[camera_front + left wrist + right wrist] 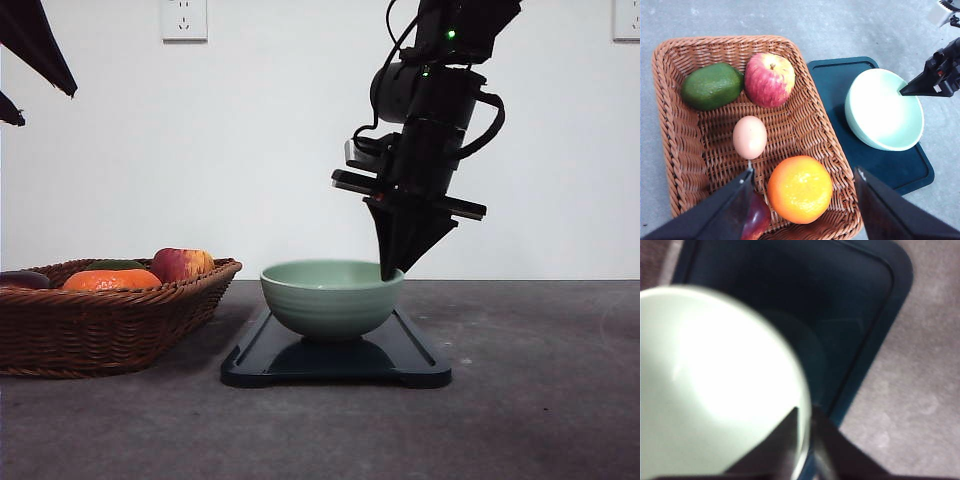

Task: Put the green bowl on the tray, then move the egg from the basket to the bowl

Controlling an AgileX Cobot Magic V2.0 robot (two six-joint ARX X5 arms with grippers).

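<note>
Right gripper (392, 272) jaws pinch the rim of the green bowl (331, 298), which sits upright on the tray (400, 358) mid-bench. Left gripper (802, 175) jaws spread wide above the basket (810, 120); the egg (749, 136) lies inside it, untouched.

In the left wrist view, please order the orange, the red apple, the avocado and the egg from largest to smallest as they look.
1. orange
2. red apple and avocado, which look too alike to rank
3. egg
</note>
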